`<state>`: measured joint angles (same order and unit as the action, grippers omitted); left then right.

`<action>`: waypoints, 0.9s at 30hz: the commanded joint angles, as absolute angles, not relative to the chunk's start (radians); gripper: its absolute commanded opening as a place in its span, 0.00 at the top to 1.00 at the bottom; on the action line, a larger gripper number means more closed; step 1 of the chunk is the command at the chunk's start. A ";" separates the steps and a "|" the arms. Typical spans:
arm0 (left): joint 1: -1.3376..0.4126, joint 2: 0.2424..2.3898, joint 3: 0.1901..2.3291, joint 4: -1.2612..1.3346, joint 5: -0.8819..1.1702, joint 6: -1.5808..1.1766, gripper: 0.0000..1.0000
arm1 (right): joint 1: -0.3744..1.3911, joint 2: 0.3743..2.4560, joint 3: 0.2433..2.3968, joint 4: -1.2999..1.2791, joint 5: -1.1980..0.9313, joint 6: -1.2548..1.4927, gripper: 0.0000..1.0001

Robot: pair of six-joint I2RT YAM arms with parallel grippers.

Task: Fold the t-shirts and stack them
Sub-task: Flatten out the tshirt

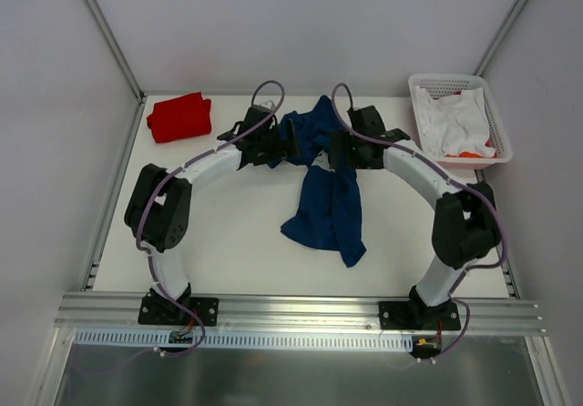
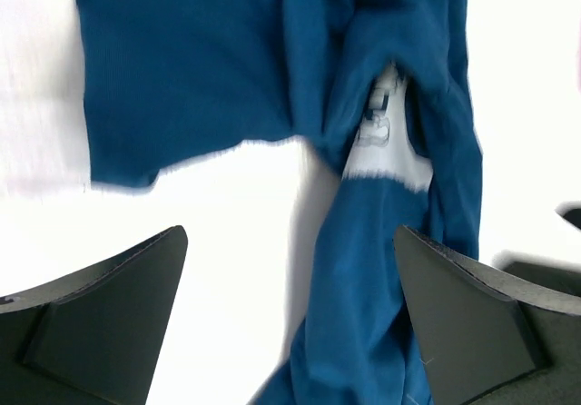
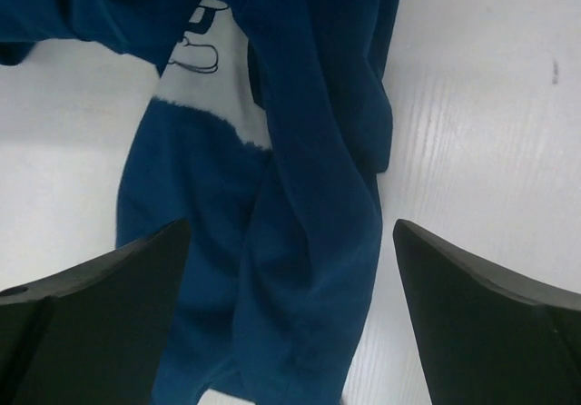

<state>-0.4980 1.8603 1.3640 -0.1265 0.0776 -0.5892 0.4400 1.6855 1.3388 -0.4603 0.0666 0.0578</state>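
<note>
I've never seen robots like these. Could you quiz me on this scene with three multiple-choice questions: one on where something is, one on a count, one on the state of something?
1. Where on the table does the red t-shirt lie?
A. near right corner
B. the middle
C. far left corner

2. How many t-shirts lie on the table outside the basket?
A. one
B. two
C. four

3. How is the blue t-shirt?
A. crumpled and loose
B. neatly folded
C. lifted off the table

Answers:
1 C, it sits folded by the far left corner.
2 B, one is red and one is blue.
3 A, it lies rumpled on the table under the open left gripper and right gripper, and neither holds it.
</note>
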 commanded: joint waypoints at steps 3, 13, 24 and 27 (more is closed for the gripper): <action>-0.563 1.741 1.263 -0.120 0.090 -0.627 0.01 | 0.431 1.828 1.530 -0.430 0.025 0.018 0.01; -0.722 1.655 1.146 -0.118 0.035 -0.659 0.01 | 0.400 2.009 1.857 -0.526 0.006 -0.034 0.00; -0.851 1.644 1.048 -0.097 0.020 -0.738 0.01 | 0.365 2.307 2.069 -0.566 -0.121 -0.025 0.01; -0.859 1.670 1.042 -0.077 0.029 -0.752 0.01 | 0.364 2.347 2.066 -0.558 -0.136 -0.014 0.00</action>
